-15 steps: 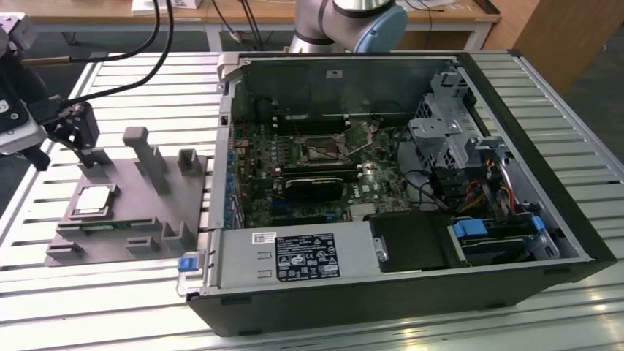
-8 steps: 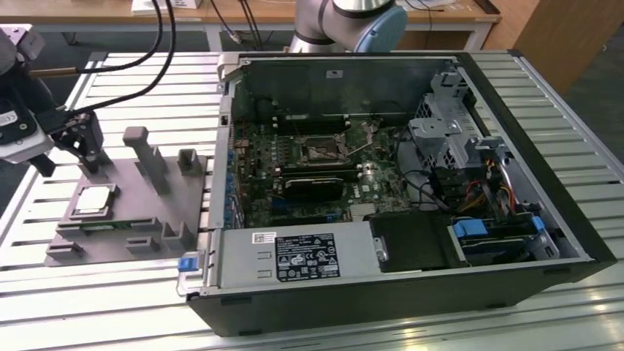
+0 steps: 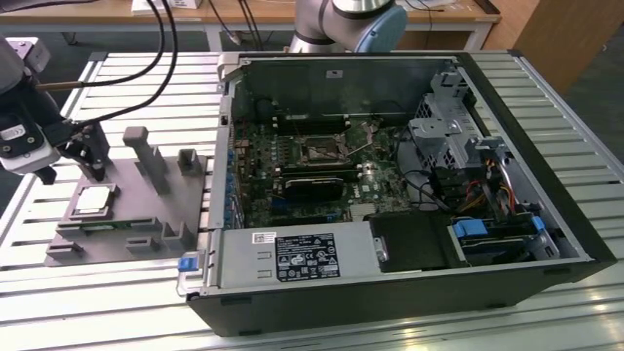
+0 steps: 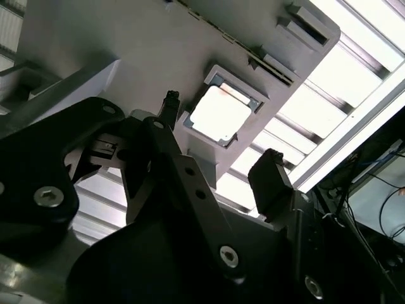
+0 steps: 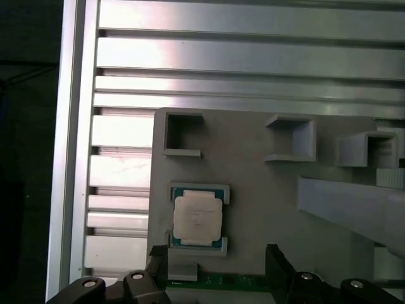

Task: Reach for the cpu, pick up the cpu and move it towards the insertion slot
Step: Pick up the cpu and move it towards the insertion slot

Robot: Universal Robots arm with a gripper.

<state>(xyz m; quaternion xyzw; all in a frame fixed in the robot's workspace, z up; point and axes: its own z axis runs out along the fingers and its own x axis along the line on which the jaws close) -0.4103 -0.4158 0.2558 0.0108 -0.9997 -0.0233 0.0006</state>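
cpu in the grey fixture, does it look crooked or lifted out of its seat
Nothing stands out. The cpu lies flat and square in its recess of the grey fixture, its edges parallel to the frame around it. The gripper is close by, jaws open, not touching it.

At the exterior view's left, the gripper (image 3: 90,164) hangs over a grey fixture (image 3: 137,201), its dark fingers (image 3: 96,161) pointing down just beside the cpu (image 3: 95,199). The cpu lies flat in its recess, untouched. An open computer case (image 3: 390,300) lies on the slatted metal surface (image 3: 546,88). On the board inside it, the insertion slot (image 3: 320,148) sits well apart from the cpu.
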